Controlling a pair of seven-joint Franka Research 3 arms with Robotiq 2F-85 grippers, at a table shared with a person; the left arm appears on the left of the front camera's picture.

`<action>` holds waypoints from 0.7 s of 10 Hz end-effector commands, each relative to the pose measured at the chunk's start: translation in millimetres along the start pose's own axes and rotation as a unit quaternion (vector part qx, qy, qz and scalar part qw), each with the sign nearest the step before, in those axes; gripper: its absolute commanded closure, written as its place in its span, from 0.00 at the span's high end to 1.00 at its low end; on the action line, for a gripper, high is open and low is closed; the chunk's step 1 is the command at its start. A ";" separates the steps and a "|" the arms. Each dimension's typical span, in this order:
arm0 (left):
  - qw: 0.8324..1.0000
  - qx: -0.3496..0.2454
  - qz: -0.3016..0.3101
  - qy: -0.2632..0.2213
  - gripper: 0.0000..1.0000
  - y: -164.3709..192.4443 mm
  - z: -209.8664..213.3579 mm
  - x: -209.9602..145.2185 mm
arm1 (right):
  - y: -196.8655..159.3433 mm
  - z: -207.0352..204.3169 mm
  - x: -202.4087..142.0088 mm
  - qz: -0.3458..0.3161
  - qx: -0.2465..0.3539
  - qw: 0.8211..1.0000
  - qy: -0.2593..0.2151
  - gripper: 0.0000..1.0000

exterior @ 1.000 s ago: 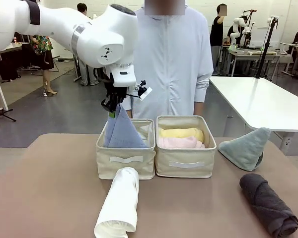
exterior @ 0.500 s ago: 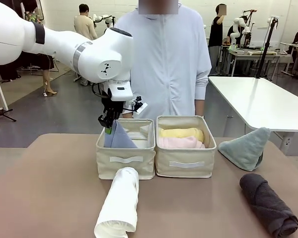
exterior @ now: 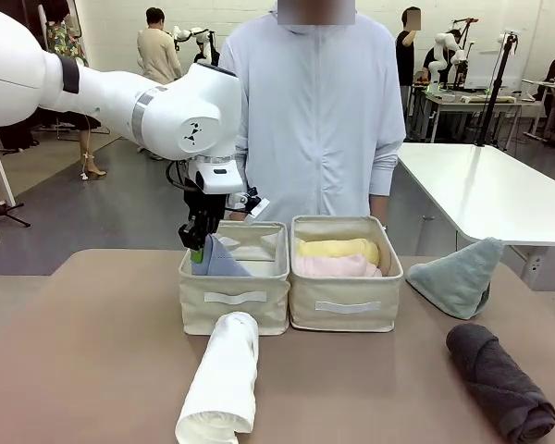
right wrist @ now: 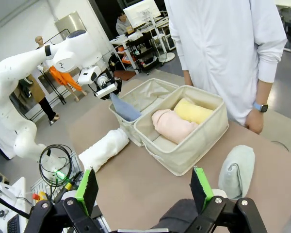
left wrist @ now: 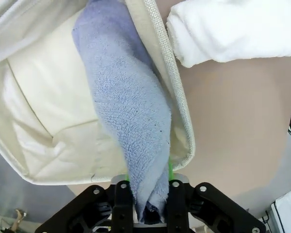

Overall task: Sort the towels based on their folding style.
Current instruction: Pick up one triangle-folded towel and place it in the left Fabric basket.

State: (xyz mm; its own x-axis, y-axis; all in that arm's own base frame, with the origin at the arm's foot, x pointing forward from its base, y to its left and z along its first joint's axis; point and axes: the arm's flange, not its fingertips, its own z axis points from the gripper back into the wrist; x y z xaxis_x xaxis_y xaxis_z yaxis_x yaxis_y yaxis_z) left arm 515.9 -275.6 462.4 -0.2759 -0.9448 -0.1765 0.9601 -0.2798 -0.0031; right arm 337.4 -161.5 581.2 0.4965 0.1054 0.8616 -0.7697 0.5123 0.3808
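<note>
My left gripper (exterior: 200,248) is shut on the tip of the lavender-blue cone towel (exterior: 220,265), which hangs down into the left bin (exterior: 233,303). In the left wrist view the fingers (left wrist: 122,199) pinch that blue towel (left wrist: 131,111) against the bin's near wall. The yellow roll (exterior: 338,248) and the pink roll (exterior: 338,267) lie in the right bin (exterior: 344,313). A white roll (exterior: 222,379) lies in front of the left bin. The sage-green cone (exterior: 458,275) and the dark grey roll (exterior: 499,379) sit at the right. My right gripper (right wrist: 143,189) is open above the dark grey roll (right wrist: 177,213).
A person (exterior: 314,120) stands close behind the bins at the far edge, arms at their sides. Bare brown tabletop (exterior: 83,361) stretches to the left of the white roll. A white table (exterior: 490,190) stands behind on the right.
My left gripper has come down with the blue towel, so the cone that stood above the bin's rim now sits mostly inside the left bin. The other towels have not moved.
</note>
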 end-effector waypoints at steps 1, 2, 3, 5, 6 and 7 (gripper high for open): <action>1.000 0.002 -0.001 -0.018 0.73 -5.3 3.8 -4.6 | -2.7 -1.5 2.0 0.009 0.007 1.000 -0.017 1.00; 1.000 0.004 -0.001 -0.020 1.00 -6.0 5.5 -6.1 | -2.7 -1.5 2.0 0.009 0.007 1.000 -0.017 1.00; 1.000 0.006 -0.002 -0.023 0.85 -6.9 6.9 -8.1 | -2.7 -1.5 2.0 0.009 0.007 1.000 -0.017 1.00; 1.000 0.012 0.000 -0.022 1.00 -9.9 10.8 -12.8 | -2.7 -1.5 2.0 0.009 0.007 1.000 -0.017 1.00; 1.000 0.014 -0.001 -0.018 1.00 -10.4 11.6 -14.2 | -2.7 -1.5 2.0 0.009 0.007 1.000 -0.017 1.00; 1.000 0.014 0.001 -0.014 1.00 -10.9 12.4 -14.0 | -2.7 -1.5 2.0 0.009 0.007 1.000 -0.017 1.00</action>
State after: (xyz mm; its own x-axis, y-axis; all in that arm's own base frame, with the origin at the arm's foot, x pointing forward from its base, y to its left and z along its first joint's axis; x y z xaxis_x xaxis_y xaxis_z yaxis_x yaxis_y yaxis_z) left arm 514.1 -269.5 478.1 -0.2581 -0.9518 -0.1659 0.9639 -0.2652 0.0220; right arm 337.3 -161.5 581.2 0.4964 0.1054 0.8617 -0.7698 0.5123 0.3808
